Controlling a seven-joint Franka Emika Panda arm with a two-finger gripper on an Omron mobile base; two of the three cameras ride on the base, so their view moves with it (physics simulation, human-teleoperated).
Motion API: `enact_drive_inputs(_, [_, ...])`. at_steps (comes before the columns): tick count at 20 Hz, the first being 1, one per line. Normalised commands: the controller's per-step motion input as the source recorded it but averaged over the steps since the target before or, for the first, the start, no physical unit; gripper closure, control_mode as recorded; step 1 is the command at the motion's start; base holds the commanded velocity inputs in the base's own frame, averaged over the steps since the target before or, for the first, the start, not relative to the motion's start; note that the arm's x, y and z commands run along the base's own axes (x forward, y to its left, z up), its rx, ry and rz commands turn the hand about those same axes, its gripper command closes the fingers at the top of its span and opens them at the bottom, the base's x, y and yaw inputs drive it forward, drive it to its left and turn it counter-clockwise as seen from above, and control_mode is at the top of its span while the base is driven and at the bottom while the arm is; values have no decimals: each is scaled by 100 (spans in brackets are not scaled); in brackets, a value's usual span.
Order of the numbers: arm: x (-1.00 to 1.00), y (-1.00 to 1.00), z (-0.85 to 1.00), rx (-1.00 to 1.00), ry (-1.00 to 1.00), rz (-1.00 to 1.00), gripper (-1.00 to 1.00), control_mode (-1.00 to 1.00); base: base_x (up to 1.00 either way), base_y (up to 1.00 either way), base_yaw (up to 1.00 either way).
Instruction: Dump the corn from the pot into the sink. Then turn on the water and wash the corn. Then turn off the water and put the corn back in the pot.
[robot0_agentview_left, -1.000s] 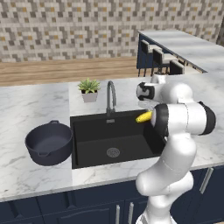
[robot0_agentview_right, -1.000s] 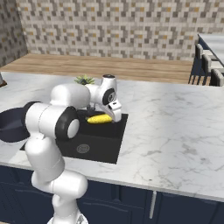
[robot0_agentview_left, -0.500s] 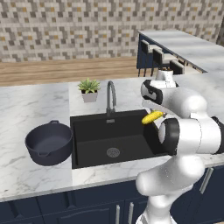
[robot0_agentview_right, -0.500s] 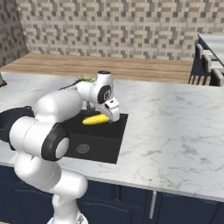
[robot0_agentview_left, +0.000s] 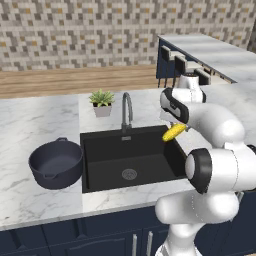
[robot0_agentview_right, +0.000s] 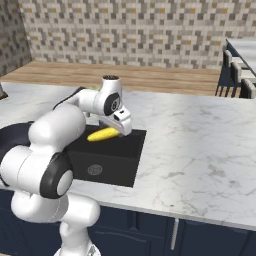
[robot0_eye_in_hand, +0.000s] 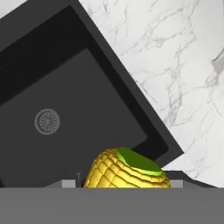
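1. Nearest to me, the white arm bends up over the front of the bench and reaches across the right-hand end of the sink.
2. The pincer is clamped on the corn, which hangs in the air above the sink's right rim, clear of the basin floor; in the hand view the corn sits right at the fingertips with its green stub end showing.
3. Under it the sink looks dry and bare, only the round drain on its floor, and no water comes from the tap behind the sink.
4. The pot stands on the bench just left of the sink, upright and with nothing in it.
5. Behind the sink's left corner is a small potted plant.
6. My reading: the corn is out of the pot and lifted, so the job seems to be at the final stage, carrying it left across the sink and dropping it into the pot. Whether it was washed, I cannot tell.
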Motion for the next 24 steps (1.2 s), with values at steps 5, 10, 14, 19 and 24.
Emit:
enact_drive_inputs(5, [-22, 35, 10, 0, 0, 8, 100, -100, 0, 0, 0])
enact_drive_inputs(10, [-23, 43, 0, 0, 0, 11, 100, -100, 0, 0, 0])
enact_drive_inputs(14, [-5, 52, 0, 0, 0, 16, 100, -100, 0, 0, 0])
enact_drive_inputs(19, [-4, 52, 0, 0, 0, 19, 100, -100, 0, 0, 0])
enact_drive_inputs(24, [-10, 47, 0, 0, 0, 22, 100, -100, 0, 0, 0])
